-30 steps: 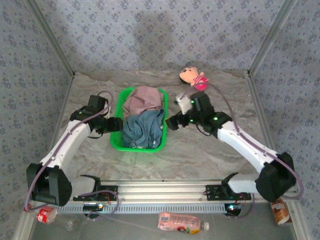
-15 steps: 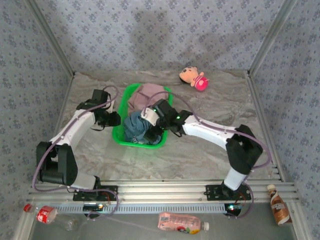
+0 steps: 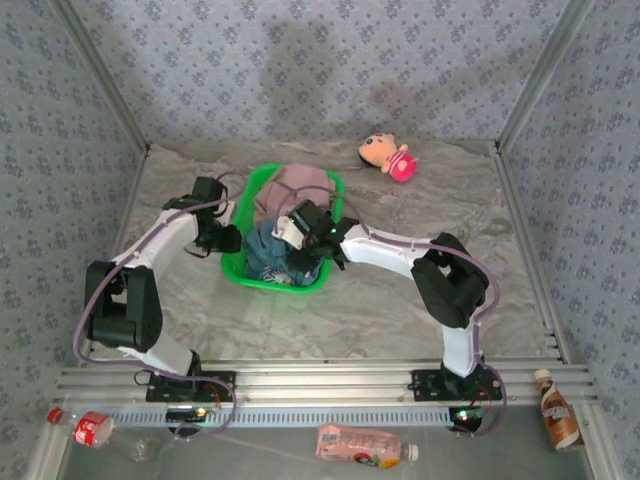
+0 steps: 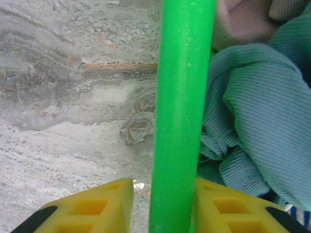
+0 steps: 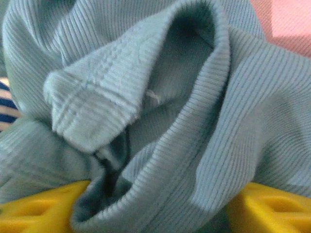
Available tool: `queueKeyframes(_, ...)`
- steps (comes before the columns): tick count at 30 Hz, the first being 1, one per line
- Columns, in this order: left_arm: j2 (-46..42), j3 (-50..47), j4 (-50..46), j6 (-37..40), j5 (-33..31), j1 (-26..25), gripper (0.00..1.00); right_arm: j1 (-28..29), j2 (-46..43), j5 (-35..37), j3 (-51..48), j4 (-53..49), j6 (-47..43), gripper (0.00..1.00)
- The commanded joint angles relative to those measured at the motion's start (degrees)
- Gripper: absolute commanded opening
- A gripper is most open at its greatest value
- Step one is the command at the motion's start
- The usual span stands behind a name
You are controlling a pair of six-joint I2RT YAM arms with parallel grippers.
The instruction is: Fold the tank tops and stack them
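Tank tops (image 3: 265, 250): all three are heaped in the green basket (image 3: 270, 287), between the two claws.
Teal top (image 5: 160, 97): on top of the heap, with a ribbed fold bunched up right between the right claw's fingers.
Mauve top (image 3: 290, 188): beyond the right claw, at the basket's far end.
Striped top (image 5: 7, 102): a sliver under the teal top, off to one side of the right claw.
Right claw (image 5: 155, 213): down in the basket, fingers wide apart with the teal fold between them, not pinched.
Left claw (image 4: 165, 208): at the basket's left side, astride the rim (image 4: 182, 97). Its fingers are apart, with the inner one against the rim and a thin gap at the outer one.
Edges: the rim runs straight away from the left claw, with cloth inside it and bare surface (image 3: 400, 300) outside.
Open room: bare surface lies left of the left claw and on the near side of both claws. The doll (image 3: 385, 157) sits well beyond the right claw near the far wall.
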Motion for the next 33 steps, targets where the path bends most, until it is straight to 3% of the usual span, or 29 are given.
queueKeyframes(1, 1.39, 1.77, -0.42, 0.60, -0.13, 0.69, 0.29, -0.92, -0.94, -0.65, 1.04, -0.09, 1.90, 0.50)
queueKeyframes(6, 1.60, 2.29, -0.52, 0.55, -1.20, 0.79, 0.14, -1.49, -6.36, -2.71, 1.43, 2.82, 3.11, 0.19)
queueKeyframes(9, 1.92, 3.90, -2.30, 1.97, -2.63, 0.88, 0.09, -1.47, -9.79, -3.66, 1.62, 3.14, 3.70, 0.12)
queueKeyframes(20, 1.34, 5.66, -5.26, 2.56, -8.07, 4.60, 0.05, -1.43, -27.60, -0.43, 4.12, 2.76, 5.62, 0.03)
queueKeyframes(33, 5.77, 11.50, -3.31, 3.66, -7.94, 19.31, 0.04, -3.03, -44.21, -0.30, 17.47, -2.21, -1.01, 0.03)
